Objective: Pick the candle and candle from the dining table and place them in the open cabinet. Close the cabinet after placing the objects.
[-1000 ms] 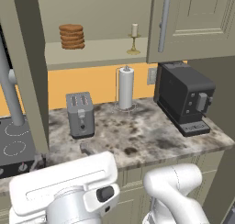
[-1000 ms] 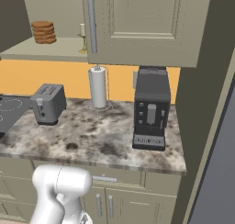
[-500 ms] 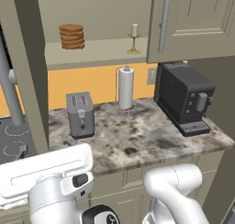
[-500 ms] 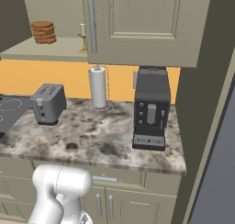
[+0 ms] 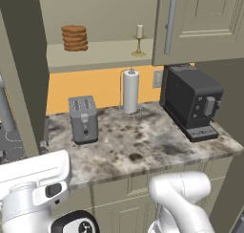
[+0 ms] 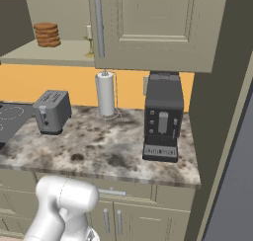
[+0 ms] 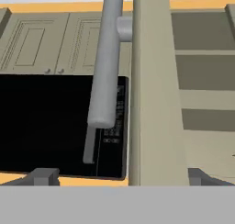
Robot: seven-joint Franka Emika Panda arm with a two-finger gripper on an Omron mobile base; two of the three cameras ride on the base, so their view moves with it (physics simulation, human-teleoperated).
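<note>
The jaws stand wide open astride the edge of the beige-olive panelled cabinet door (image 7: 153, 90), holding nothing, its long grey bar handle (image 7: 106, 58) close ahead. Past the mottled stone counter (image 5: 143, 146) with its grey toaster (image 5: 83, 118), a cream candle on a brass-gold holder (image 5: 138, 40) sits on the open cabinet's shelf (image 5: 102, 53). Risk: a jaw could catch the handle.

An orange backsplash wall (image 5: 95, 84) rises behind a mottled stone counter (image 5: 143, 148) fronted by olive-grey drawers (image 6: 123, 220).
</note>
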